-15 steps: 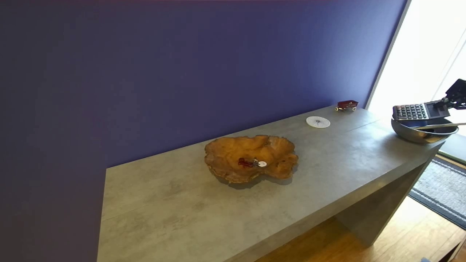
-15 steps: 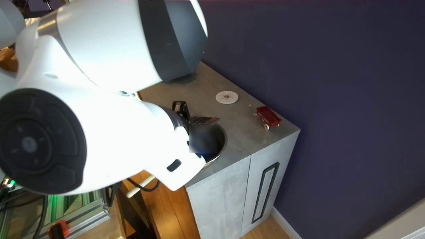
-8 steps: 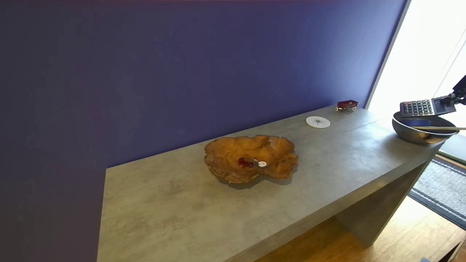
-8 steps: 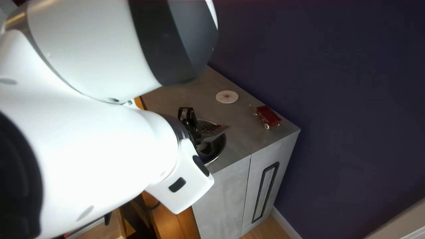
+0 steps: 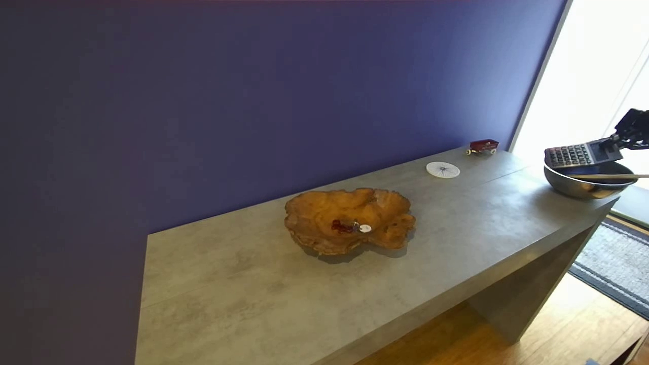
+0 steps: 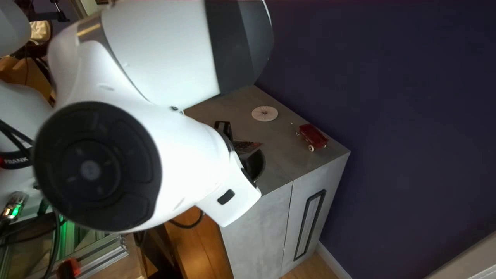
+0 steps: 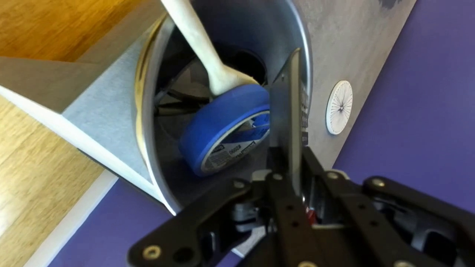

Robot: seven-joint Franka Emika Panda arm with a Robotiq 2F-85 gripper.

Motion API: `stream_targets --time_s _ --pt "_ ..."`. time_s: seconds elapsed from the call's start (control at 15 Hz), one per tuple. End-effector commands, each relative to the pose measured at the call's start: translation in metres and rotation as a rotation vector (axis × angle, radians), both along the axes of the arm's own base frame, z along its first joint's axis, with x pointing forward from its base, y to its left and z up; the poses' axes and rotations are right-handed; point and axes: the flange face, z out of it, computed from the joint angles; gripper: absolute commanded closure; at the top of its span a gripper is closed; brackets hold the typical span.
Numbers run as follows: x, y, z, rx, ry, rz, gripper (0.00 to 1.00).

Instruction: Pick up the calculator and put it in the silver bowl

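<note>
Gripper clamped nearly closed. Wrist view, left to right: silver bowl, blue tape inside, then the calculator, pinched at its screen end, tilted over the bowl. Probably light, stiff, kinda slick; grab the flat faces, easy on that screen.

Tight quarters inside the silver bowl! A blue tape roll crowds the middle, a pale handle slants over the rim, and the calculator, pinched in the gripper, hangs above the side toward the white disc. Outside, open counter runs across to the wooden bowl, the purple wall closing off the back.
</note>
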Motion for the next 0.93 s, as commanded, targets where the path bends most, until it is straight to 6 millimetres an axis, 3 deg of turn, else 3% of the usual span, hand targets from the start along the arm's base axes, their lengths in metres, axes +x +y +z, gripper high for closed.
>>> stream_targets --time_s 0.0,0.67,0.87 --pt "0.023 0.007 -0.002 -0.008 0.033 0.020 0.96" --pt "0.107 0.039 0.017 -0.023 -0.042 0.141 0.96" --pt "0.107 0.046 0.014 -0.027 -0.023 0.183 0.96"
